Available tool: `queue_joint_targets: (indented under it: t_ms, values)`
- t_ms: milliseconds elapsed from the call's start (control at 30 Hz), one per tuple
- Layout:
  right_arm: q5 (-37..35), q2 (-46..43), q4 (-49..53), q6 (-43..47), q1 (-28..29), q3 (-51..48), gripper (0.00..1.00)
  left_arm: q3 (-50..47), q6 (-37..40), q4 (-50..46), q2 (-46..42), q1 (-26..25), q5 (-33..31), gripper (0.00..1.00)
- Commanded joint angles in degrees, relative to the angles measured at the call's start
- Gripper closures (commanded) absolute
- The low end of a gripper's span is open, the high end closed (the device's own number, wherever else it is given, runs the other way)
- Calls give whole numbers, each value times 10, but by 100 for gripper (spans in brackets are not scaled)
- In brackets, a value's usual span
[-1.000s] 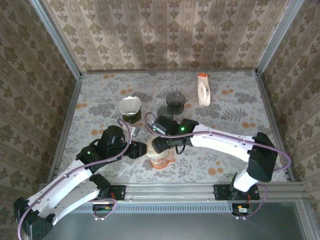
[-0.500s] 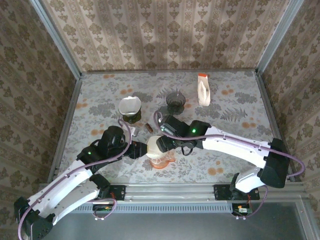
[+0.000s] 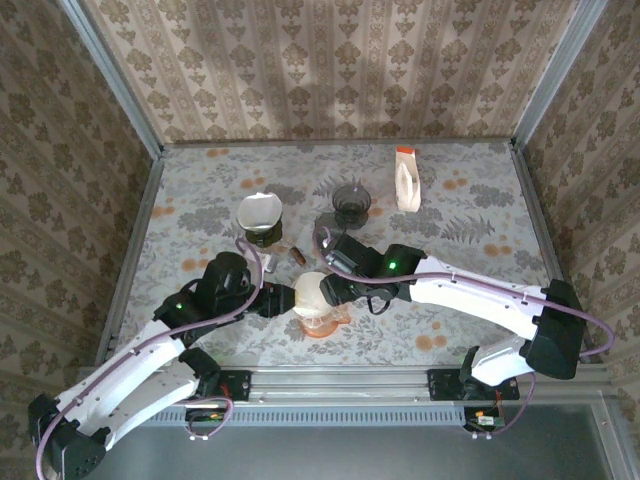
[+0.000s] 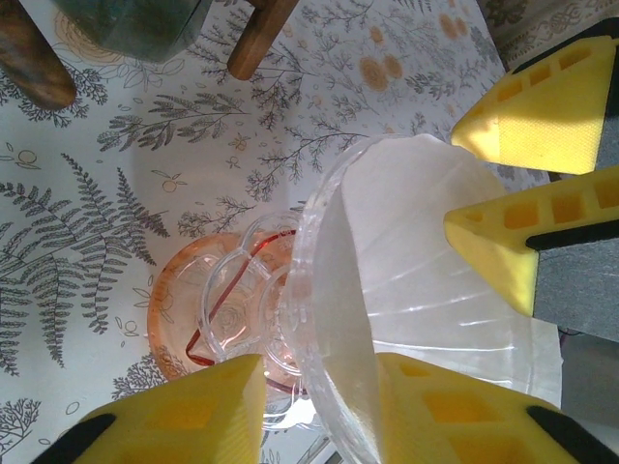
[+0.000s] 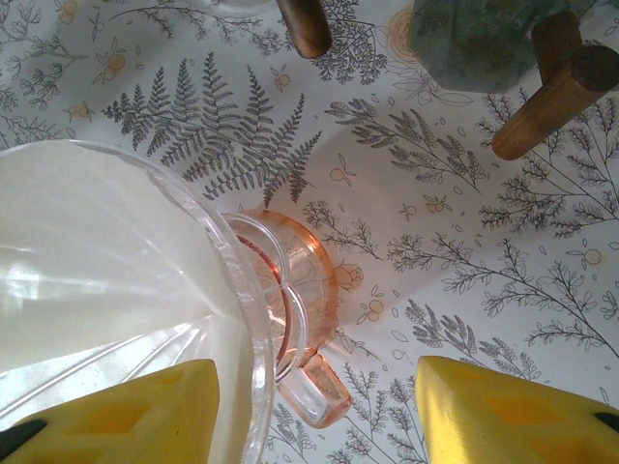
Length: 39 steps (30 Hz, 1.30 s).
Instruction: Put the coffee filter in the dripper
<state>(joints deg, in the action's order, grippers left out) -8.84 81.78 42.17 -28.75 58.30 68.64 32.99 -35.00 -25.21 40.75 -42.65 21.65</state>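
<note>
The clear dripper (image 3: 322, 318) with its pink base (image 4: 184, 309) stands near the table's front edge. The white coffee filter (image 3: 310, 292) lines the inside of its cone (image 4: 435, 261). My left gripper (image 4: 314, 416) reaches in from the left and straddles the rim and the filter's edge: the inner finger lies against the paper, and a thin gap shows between the outer finger and the rim. My right gripper (image 5: 314, 416) hovers over the dripper's right side, open. One of its fingers (image 5: 111, 416) is inside the cone; the other is over the table beyond the pink handle (image 5: 314, 387).
A dark holder with white filters (image 3: 260, 216) stands at the back left and a dark glass cup (image 3: 351, 203) behind the dripper. A white and orange bottle (image 3: 406, 180) lies at the back right. Small brown and grey pieces (image 3: 297, 255) lie just behind the dripper.
My right gripper has moved slightly up and to the right and narrowed its fingers, so more of the filter in the cone shows. My left gripper stays at the rim, slightly loosened.
</note>
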Motion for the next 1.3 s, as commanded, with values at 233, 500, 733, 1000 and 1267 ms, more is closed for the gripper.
queue_joint_targets:
  t_ms: [233,500,733,1000,1267]
  values:
    - [-19,-16,-3,-4,4,-1,37,4,-8,-6,-13,1,1,49]
    - [-23,-17,-3,-7,4,-3,36,-1,-13,0,-13,0,3,51]
    - [-31,-17,-1,-8,4,-5,34,1,-16,2,-12,-1,4,57]
    - [-30,-37,-6,-9,5,-7,34,10,-22,2,-22,-2,1,42]
    - [-28,-38,-8,-10,6,-14,35,14,-24,-5,-32,-2,-3,44]
